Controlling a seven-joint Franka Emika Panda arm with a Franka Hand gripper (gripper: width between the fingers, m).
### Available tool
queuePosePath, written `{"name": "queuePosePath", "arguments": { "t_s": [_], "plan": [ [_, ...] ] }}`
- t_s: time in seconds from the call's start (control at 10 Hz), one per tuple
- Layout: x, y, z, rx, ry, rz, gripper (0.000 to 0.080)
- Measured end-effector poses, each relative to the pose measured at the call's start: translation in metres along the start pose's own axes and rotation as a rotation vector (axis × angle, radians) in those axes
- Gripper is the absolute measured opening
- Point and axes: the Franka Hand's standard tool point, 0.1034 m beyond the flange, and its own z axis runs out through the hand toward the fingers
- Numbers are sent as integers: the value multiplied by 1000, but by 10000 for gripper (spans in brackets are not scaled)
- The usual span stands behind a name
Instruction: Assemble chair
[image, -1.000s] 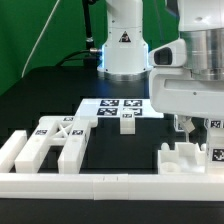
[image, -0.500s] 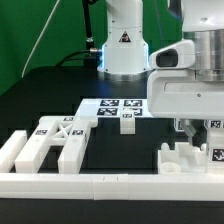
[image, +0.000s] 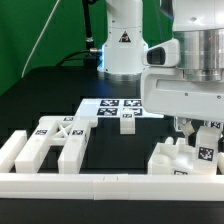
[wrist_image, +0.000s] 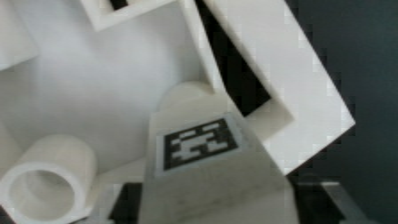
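Observation:
My gripper (image: 202, 133) is at the exterior view's right, low over the table. It is shut on a chunky white chair piece (image: 176, 160) with a black-and-white tag and holds it just behind the front rail. In the wrist view the gripper (wrist_image: 222, 208) has its dark fingers (wrist_image: 135, 200) pressed on both sides of the tagged bar (wrist_image: 199, 140) of that piece. A round peg (wrist_image: 43, 180) and a white slab (wrist_image: 267, 55) of the piece lie beyond. More chair pieces, a frame with a crossed tag (image: 55, 140) and a small block (image: 127, 122), lie at the left and middle.
The marker board (image: 112, 105) lies flat in front of the robot base (image: 125, 45). A long white border rail (image: 100, 181) runs along the table's front edge. A green backdrop stands behind at the exterior view's left.
The gripper and the white piece in it have shifted toward the exterior view's left. The other pieces have not moved.

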Motion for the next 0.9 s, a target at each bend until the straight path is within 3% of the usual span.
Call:
{"name": "queuePosePath", "arguments": {
  "t_s": [0.5, 0.6, 0.7, 0.8, 0.9],
  "plan": [
    [1, -1, -1, 5, 5, -5, 345],
    [2, -6, -6, 17, 18, -23, 522],
    [0, -10, -16, 28, 22, -41, 522],
    [-2, -10, -31, 36, 20, -65, 627],
    [-1, -8, -44, 38, 13, -79, 643]
  ]
}}
